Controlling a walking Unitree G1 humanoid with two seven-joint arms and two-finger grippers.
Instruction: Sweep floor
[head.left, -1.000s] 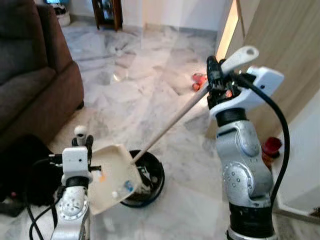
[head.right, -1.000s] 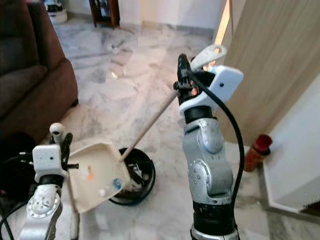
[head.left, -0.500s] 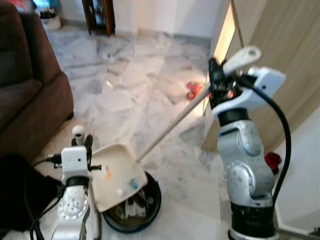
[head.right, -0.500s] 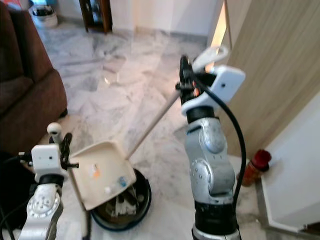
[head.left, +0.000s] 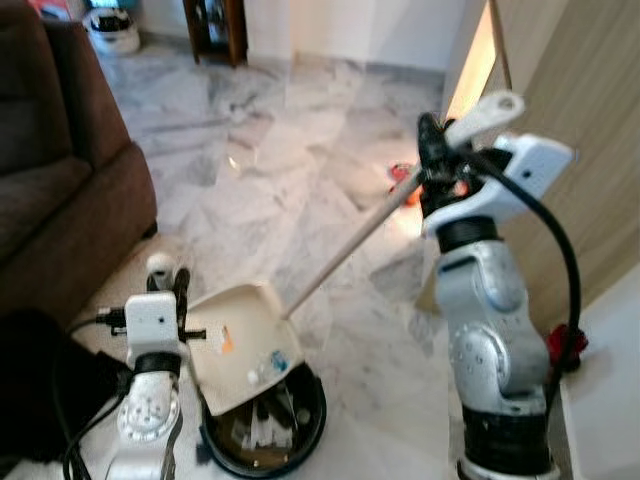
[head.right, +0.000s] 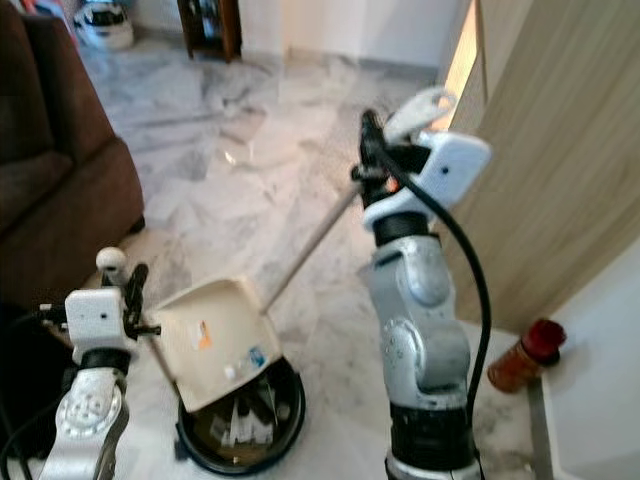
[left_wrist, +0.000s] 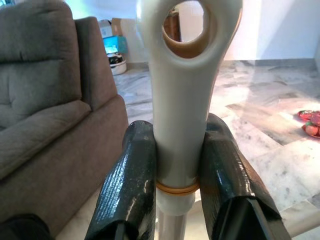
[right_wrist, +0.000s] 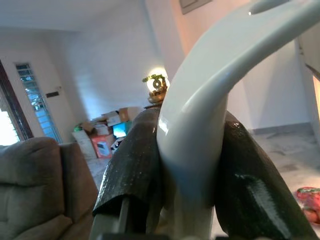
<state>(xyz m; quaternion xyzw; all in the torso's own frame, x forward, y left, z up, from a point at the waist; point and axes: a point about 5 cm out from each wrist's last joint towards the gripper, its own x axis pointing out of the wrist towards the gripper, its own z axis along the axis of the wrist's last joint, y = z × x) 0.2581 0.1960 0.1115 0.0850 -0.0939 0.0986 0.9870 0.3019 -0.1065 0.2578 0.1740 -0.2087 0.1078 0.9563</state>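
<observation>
Emptying step in hand. Left gripper (left_wrist: 175, 187) clamps the broom handle, pan tilted directly over the black bin (head.left: 262, 432). Right gripper (right_wrist: 185, 190), beyond the bin, pinches the dustpan handle. Next: tip steeper so debris slides in.

Marble floor (head.left: 300, 170), black bin (head.left: 265, 435), brown sofa (head.left: 60, 190), red obj (head.left: 405, 178)
</observation>
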